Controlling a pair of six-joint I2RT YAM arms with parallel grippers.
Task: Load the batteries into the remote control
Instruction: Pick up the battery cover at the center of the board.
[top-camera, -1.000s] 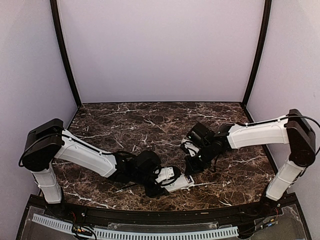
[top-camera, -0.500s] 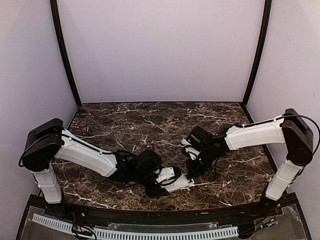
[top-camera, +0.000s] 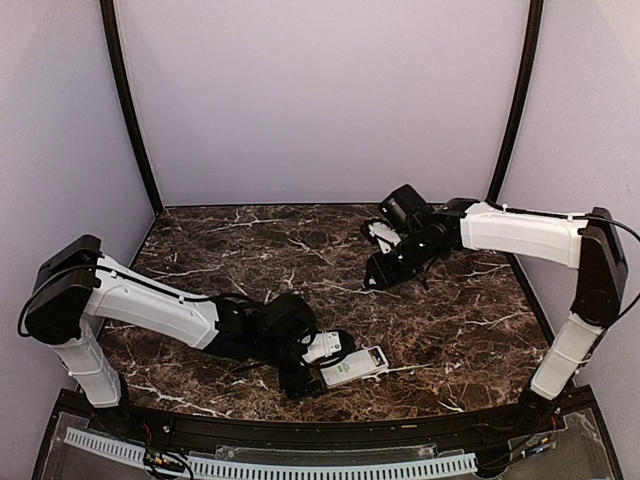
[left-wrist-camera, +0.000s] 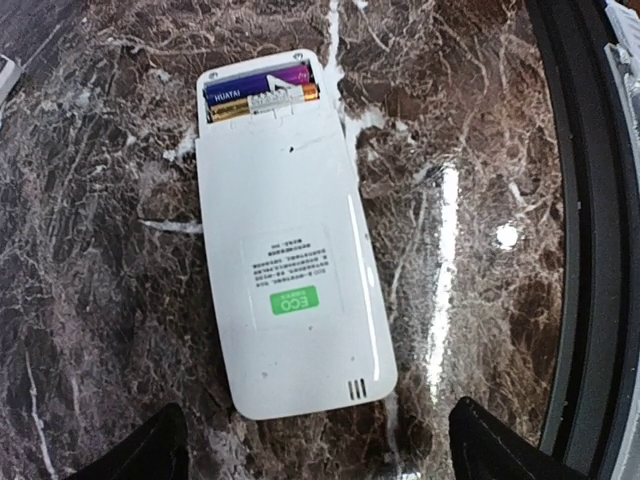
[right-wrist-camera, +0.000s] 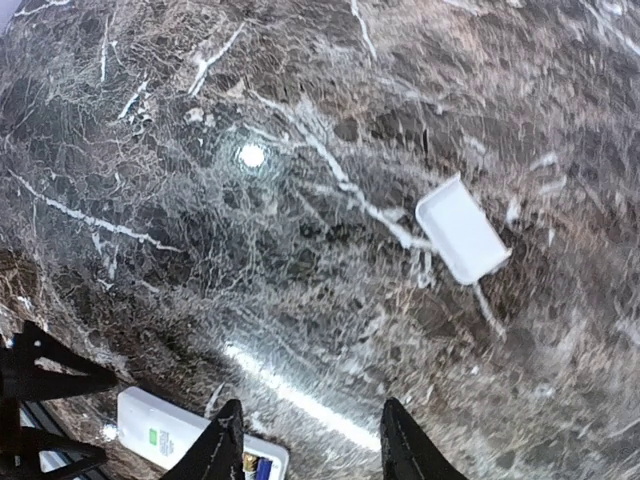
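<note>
The remote (left-wrist-camera: 285, 270) is laid face down by the table's (left-wrist-camera: 460, 150) front edge so its batteries (left-wrist-camera: 260, 88) are exposed, and the left gripper (left-wrist-camera: 320, 458) above it and right gripper (right-wrist-camera: 305, 445) well apart are held spread, empty.

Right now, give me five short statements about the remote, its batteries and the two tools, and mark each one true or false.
1. The remote lies back side up on the table. True.
2. Its battery bay is closed. False: the bay is open, and batteries show inside.
3. The left tool clamps the remote. False: it is open, with its fingers clear of the remote.
4. A small white cover lies on the table, apart from the remote. True.
5. The right tool holds a battery. False: nothing sits between its fingers.
</note>
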